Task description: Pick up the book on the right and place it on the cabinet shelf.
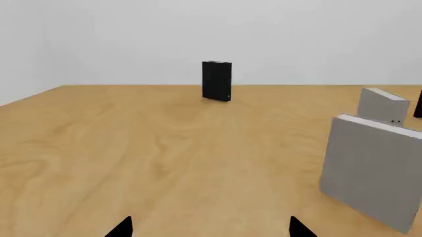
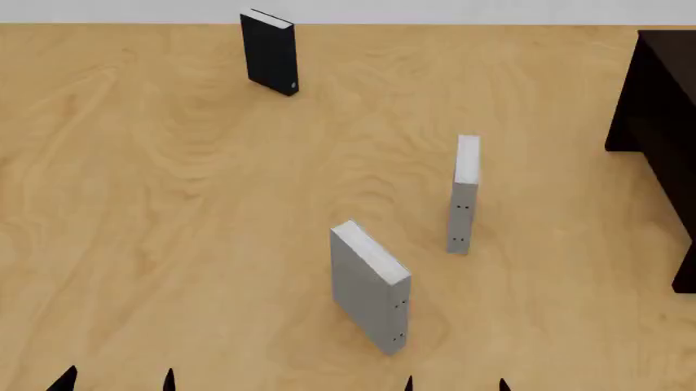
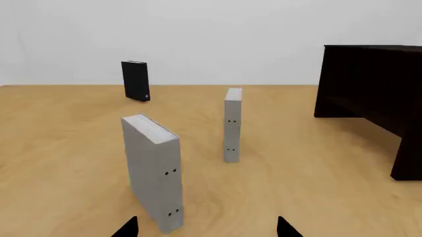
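While both claws, the left claw (image 2: 117,381) and the right claw (image 2: 455,384), hang spread and empty at the near edge of the table (image 2: 163,212), the reach has hardly begun: the right one must advance past the thicker grey book (image 2: 370,287) to the slim book (image 2: 464,194) standing upright near the cabinet (image 2: 663,122).

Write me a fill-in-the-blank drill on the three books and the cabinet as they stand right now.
1. The number of books standing upright on the wooden table is ____.
2. The book farthest from the robot, the black book, is coloured ____.
3. In the head view the slim grey book stands nearer the dark cabinet than the ____ grey book does.
4. Both grippers, left gripper and right gripper, hold ____.

Missing words: three; black; thicker; nothing
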You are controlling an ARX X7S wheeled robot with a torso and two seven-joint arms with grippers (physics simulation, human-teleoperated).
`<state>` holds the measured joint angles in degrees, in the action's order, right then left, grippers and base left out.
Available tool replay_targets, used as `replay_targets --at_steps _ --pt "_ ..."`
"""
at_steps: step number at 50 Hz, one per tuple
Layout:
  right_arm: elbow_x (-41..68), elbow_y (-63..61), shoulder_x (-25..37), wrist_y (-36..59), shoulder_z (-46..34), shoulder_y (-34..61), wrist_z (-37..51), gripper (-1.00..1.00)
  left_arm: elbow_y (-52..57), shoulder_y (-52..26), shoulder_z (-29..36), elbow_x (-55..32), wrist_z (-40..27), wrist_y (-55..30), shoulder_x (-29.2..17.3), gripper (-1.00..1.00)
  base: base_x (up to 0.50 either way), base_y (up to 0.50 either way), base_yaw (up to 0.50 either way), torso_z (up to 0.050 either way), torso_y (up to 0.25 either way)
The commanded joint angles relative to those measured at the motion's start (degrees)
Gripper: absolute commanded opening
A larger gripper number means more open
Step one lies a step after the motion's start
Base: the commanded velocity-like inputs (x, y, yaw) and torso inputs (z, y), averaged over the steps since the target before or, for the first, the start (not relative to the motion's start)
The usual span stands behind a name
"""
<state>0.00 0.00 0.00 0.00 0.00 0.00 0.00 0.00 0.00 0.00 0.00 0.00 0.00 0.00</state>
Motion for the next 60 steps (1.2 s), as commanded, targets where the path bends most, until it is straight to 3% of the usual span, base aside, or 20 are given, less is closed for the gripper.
replay_targets --at_steps 1,9,13,17,24,32,39,51,60 --pt "0.00 -0.06 0.69 0.12 -1.00 0.07 1.00 1.00 -0.55 -0.20 1.36 -1.11 -1.35 0.38 -1.11 1.00 0.00 0.00 0.00 0.000 0.000" --pt "3.93 -2.09 2.23 -2.29 -2.38 -1.00 2.49 1.00 3.67 1.48 1.72 -6.26 -0.14 -0.52 -2.83 1.00 0.00 0.00 0.00 0.028 0.000" --pt "3.72 -3.89 2.99 -0.54 -3.11 -0.12 3.33 1.00 3.92 1.66 2.02 -5.22 -1.41 3.40 -3.24 1.00 0.00 0.00 0.00 0.050 0.000" --pt "3.15 -10.44 4.20 4.15 -3.44 0.64 4.32 1.00 6.24 0.32 2.48 -6.28 -1.66 0.83 -3.72 1.00 0.00 0.00 0.00 0.050 0.000" --pt "5.32 -21.93 6.07 14.38 -2.44 5.74 4.91 1.00 17.07 -5.53 1.38 -10.95 -3.99 -11.99 -4.39 1.00 0.00 0.00 0.00 0.050 0.000" --pt "7.57 -25.22 6.99 17.20 -1.17 9.12 5.35 1.00 21.79 -12.64 0.55 -11.82 -7.61 -19.47 -5.36 1.00 0.00 0.00 0.00 0.050 0.000" --pt "7.12 -23.63 7.97 15.22 -2.87 9.05 4.44 1.00 20.83 -10.85 2.56 -10.64 -6.24 -15.04 -6.77 1.00 0.29 -0.01 0.00 0.050 0.000" --pt "8.28 -22.98 8.87 13.95 -3.59 8.85 3.80 1.00 20.91 -10.94 3.57 -10.91 -7.50 -16.30 -7.26 1.00 0.50 -0.02 0.00 0.049 0.000" --pt "7.59 -22.80 9.84 14.79 -5.19 9.28 3.63 1.00 21.83 -10.52 4.16 -10.20 -8.53 -14.75 -7.68 1.00 0.50 -0.05 0.00 0.000 0.000"
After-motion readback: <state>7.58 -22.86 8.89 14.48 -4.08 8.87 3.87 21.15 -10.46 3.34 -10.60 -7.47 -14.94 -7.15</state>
